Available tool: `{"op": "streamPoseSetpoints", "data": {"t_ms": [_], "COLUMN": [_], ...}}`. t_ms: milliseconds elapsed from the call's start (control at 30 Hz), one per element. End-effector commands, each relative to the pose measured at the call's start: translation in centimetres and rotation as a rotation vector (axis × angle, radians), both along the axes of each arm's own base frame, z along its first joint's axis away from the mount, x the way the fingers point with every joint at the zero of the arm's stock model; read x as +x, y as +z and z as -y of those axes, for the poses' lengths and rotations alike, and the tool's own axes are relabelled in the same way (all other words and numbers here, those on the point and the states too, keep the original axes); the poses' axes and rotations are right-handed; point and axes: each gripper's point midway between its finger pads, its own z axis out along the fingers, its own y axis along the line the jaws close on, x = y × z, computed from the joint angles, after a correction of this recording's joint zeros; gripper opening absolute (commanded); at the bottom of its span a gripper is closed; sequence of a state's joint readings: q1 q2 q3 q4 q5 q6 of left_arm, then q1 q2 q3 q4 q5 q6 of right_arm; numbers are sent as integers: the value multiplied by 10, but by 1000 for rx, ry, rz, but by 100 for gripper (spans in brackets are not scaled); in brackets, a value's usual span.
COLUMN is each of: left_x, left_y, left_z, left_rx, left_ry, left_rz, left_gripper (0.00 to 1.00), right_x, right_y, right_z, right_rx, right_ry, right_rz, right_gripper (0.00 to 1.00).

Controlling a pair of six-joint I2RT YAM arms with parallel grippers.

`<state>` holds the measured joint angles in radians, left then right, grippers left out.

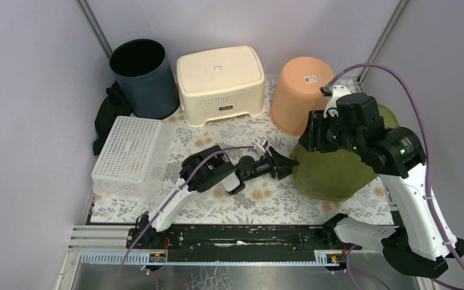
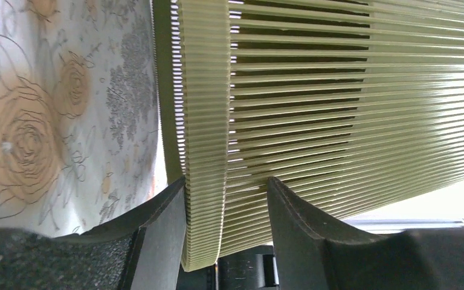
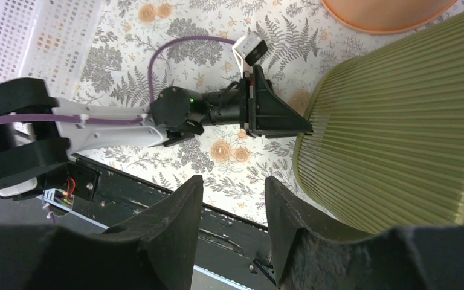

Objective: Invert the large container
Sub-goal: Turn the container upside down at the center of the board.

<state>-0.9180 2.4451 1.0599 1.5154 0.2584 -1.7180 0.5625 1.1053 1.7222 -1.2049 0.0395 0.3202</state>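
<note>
1. Left gripper [image 1: 285, 164]: low over the flowered table [image 1: 260, 202], reaching right. Jaws are at the lower edge of the large container [image 1: 332, 175], both fingers outside, in front of the edge band and the slats. I read that as part-way open at the edge, not closed on it.
2. Large container: olive green, ribbed all over with slits between the ribs. It stands at the right of the table, ribbed side wall toward my left arm.
3. Handling, my judgement: thin slotted plastic, so light but springy. The wall will likely flex if squeezed mid-side. The ribs give some bite, yet a one-point pinch lets it swing. The rolled rim is the stiffest place to hold, and two holds well apart on it would steady the flip.
4. Right gripper [image 3: 234, 180]: raised above the container's upper left edge, jaws apart, nothing between them, not touching it.
5. Beyond: orange tub [image 1: 296, 90] just behind the container, already mouth-down. Cream stool [image 1: 220, 78], dark bin [image 1: 142, 75] and white basket [image 1: 130, 154] stand well apart to the left.
</note>
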Motion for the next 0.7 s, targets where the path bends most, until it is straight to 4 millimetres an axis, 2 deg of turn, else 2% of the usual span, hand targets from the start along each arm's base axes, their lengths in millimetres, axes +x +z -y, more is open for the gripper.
{"op": "streamPoseSetpoints", "data": {"t_ms": [0,200,333,467,667], "left_x": [5,7,9,7,5], "left_y": [16,3,-4,-20,-31], "left_z": [-7,-2,0,2,0], "left_rx": [61,292,388,475,563], "left_ry": [-4,-37,-55,-93,-129], "left_rz": [64,91,95,75,82], "left_gripper": [55,56,57,58,65], "right_x": [6,10,14,15,20], "right_y": [-1,-24,-39,-59,-87], "right_z": [-9,-14,-17,-19,-13], "right_rx": [29,12,2,-16,-79], "right_ry": [17,23,26,28,-3], "right_rz": [22,-23,-50,-85,-127], "right_gripper": [50,50,50,50,51]}}
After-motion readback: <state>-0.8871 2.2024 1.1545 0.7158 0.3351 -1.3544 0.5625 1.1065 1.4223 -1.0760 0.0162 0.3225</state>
